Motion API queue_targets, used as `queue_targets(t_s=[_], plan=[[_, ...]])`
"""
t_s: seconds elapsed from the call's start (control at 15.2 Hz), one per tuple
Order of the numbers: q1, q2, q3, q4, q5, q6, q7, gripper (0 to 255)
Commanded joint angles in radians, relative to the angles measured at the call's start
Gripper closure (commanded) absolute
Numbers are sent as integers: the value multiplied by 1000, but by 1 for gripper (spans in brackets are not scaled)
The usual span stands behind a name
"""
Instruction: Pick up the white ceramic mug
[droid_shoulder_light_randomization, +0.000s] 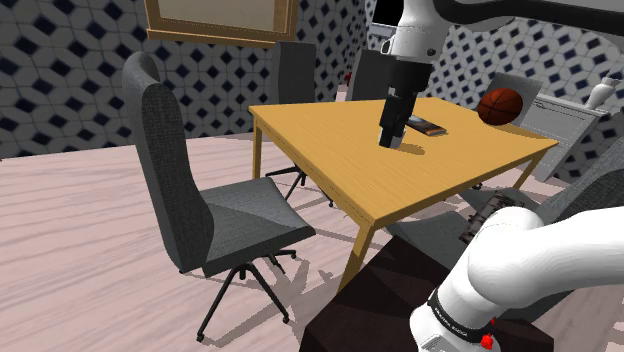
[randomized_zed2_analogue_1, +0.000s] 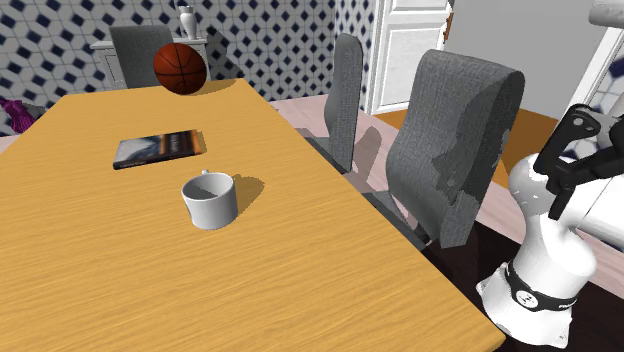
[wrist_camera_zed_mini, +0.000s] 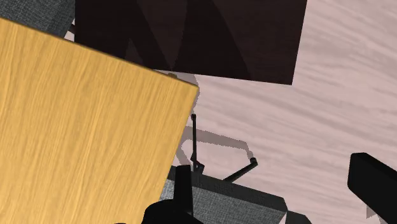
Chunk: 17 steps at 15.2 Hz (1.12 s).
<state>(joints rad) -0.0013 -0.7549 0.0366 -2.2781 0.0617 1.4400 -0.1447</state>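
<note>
Locating mug (randomized_zed2_analogue_1: 210, 200) standing upright on table (randomized_zed2_analogue_1: 100, 290), near book (randomized_zed2_analogue_1: 160, 149). Failing telling whether gripper (droid_shoulder_light_randomization: 391, 140) spread or pressed together. Risking nudging mug aside or toppling it by descending off-centre onto rim.

Light-brown rectangular wooden table (randomized_zed2_analogue_1: 120, 290) — orange-brown basketball (randomized_zed2_analogue_1: 180, 67) set near far end, dark flat book (randomized_zed2_analogue_1: 158, 148) laid nearer middle. Grey upholstered high-back chair (randomized_zed2_analogue_1: 455, 150) placed beside one long edge, second grey chair (randomized_zed2_analogue_1: 345, 95) beyond it. Blue-and-white patterned wallpaper (randomized_zed2_analogue_1: 60, 40) seen behind — pale plank floor (droid_shoulder_light_randomization: 80, 230) below.
</note>
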Motion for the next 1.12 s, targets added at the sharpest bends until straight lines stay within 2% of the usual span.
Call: queue_targets(t_s=[0.0,0.53,1.06], plan=[[0,0,0,0,0,0,0,0],[-56,115,-138,-1,-116,125,-158,0],[-101,292,-272,70,-188,252,-308,0]])
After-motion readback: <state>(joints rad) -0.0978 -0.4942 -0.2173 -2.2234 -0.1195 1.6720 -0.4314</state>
